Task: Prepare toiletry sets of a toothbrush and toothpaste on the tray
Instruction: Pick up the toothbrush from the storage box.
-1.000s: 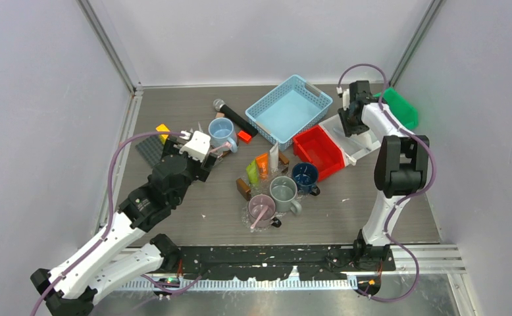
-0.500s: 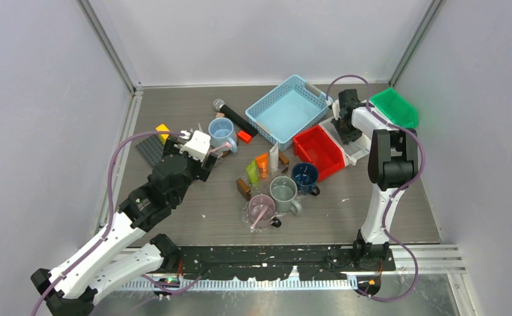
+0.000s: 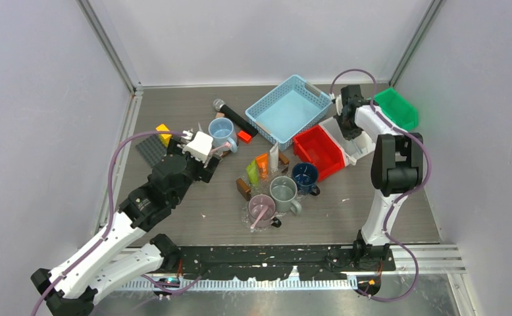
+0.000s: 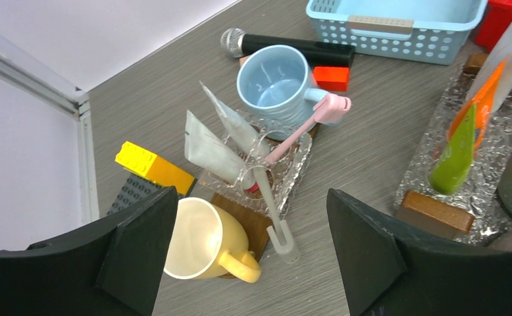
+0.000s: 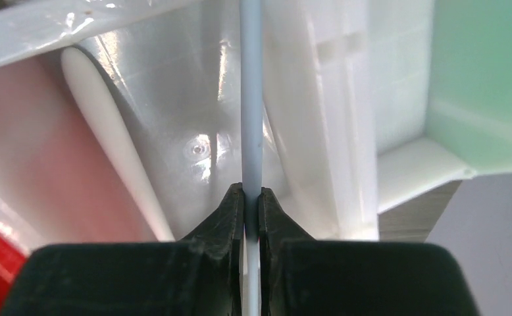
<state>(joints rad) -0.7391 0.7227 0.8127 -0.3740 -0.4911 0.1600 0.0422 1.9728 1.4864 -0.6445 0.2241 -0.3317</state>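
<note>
Top view: the right arm has barely shifted, its right gripper over the far-right white bin; the left gripper hovers near one blue mug.

Left wrist: the jaws are spread above two white toothpaste tubes, one pink toothbrush and one clear toothbrush on the clear tray.

Right wrist: the fingers clamp one blue toothbrush; one white toothbrush lies in the bin.
</note>
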